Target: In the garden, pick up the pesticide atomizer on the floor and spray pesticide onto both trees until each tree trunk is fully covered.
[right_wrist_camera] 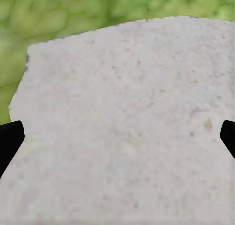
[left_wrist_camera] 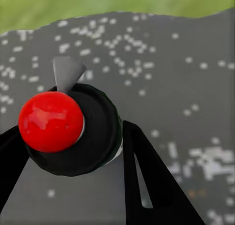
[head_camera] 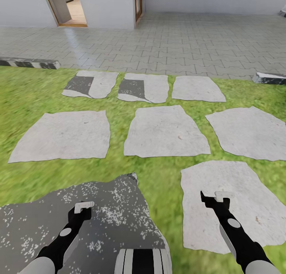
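We hold the atomizer (left_wrist_camera: 68,129) pinched in our left gripper (left_wrist_camera: 73,151). Our right gripper (right_wrist_camera: 117,137) hangs spread over a pale slab (right_wrist_camera: 127,112) in the grass (head_camera: 159,178).

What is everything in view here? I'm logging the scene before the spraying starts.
Grass lawn: one, green, around the stones.
Stepping stones: eight; seven pale grey, two of them with dark patches, one dark speckled under the left arm.
Paving: one area, grey brick, beyond the lawn.
Kerb blocks: two, black-and-white striped, at the lawn's far edge.
Wall: white, with an open doorway.
Pesticide atomizer: one, black with a red ball, between the left fingers.
Left end effector: black, closed on the atomizer.
Right end effector: black, open, over a pale stone.
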